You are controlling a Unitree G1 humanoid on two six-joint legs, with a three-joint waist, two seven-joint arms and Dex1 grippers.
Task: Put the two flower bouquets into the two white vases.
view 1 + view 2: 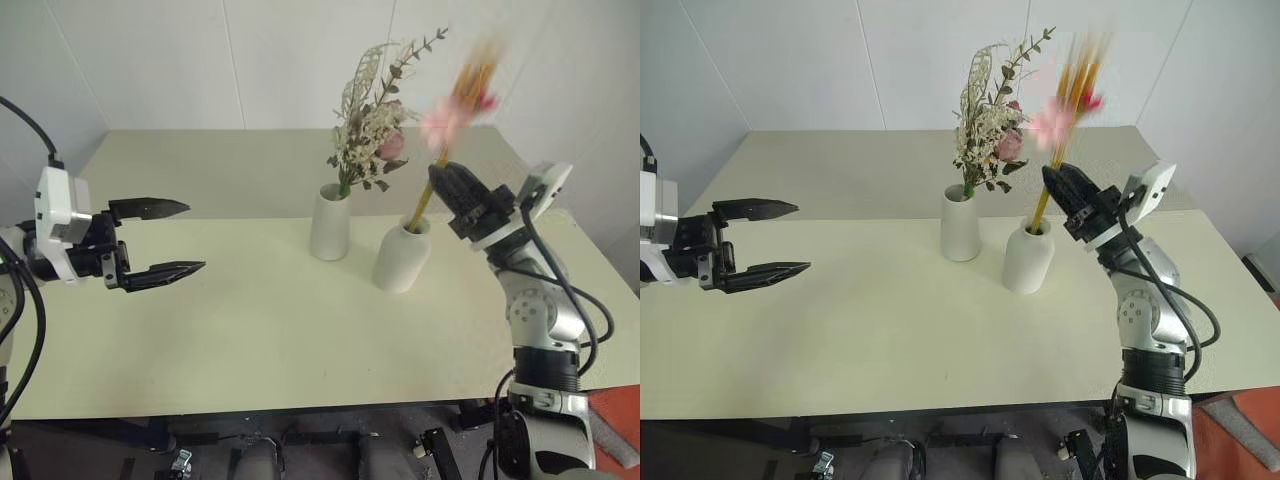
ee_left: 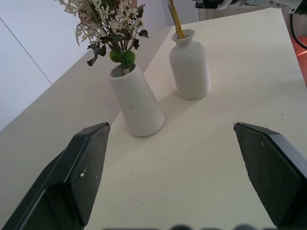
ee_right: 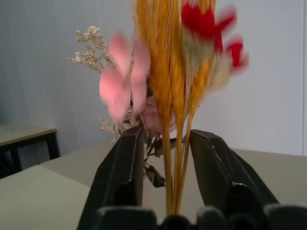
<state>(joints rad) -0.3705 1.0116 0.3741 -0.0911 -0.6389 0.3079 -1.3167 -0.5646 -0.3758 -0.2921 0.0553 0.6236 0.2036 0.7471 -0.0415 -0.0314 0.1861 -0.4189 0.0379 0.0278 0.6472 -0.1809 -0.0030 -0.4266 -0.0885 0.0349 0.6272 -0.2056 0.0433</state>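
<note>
Orange stalks point(image 3: 168, 139) between parted pincer point(image 3: 165, 163) fingers

1. The left arm is reaching in from the left side, forearm roughly level, with the wrist pointing across toward the middle.
2. The left gripper point(image 1: 165, 240) is hanging in the air with its two black fingers spread wide, one above the other, nothing sitting between them.
3. The right arm is coming up from the lower right, elbow bent, forearm angling up and inward.
4. The right gripper point(image 1: 447, 182) is pointing up and to the left. In the right wrist view its fingers point(image 3: 122, 175) are standing apart, with gaps showing beside what's between them, so it's not pinching.
</note>
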